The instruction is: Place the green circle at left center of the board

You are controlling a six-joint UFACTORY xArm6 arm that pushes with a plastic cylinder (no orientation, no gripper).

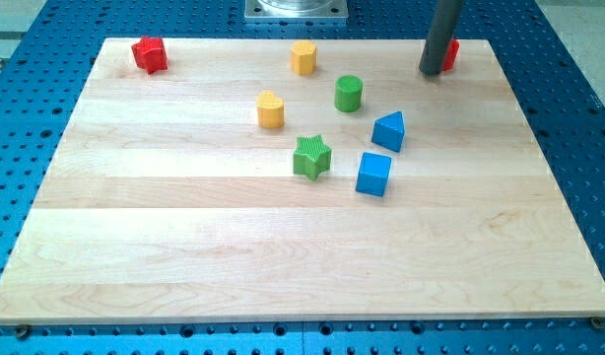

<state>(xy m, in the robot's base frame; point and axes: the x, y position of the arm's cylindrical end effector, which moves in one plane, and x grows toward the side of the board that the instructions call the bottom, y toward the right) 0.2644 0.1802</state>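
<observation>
A pale wooden board (184,247) made of long planks joined side by side fills most of the frame, its grain running from the left to the right edge. It lies on a blue perforated metal bench (578,108), whose regular rows of small holes show along the left, right and bottom edges. At the top centre sits a grey metal mounting plate (296,10). Light is even and soft, with faint shadows only.

On the desk (184,247), the green circle (349,93) lies at the green star's (311,156) one o'clock. The blue cube (373,174) is at the star's four o'clock. My tip (433,71) is at the circle's two o'clock.
</observation>
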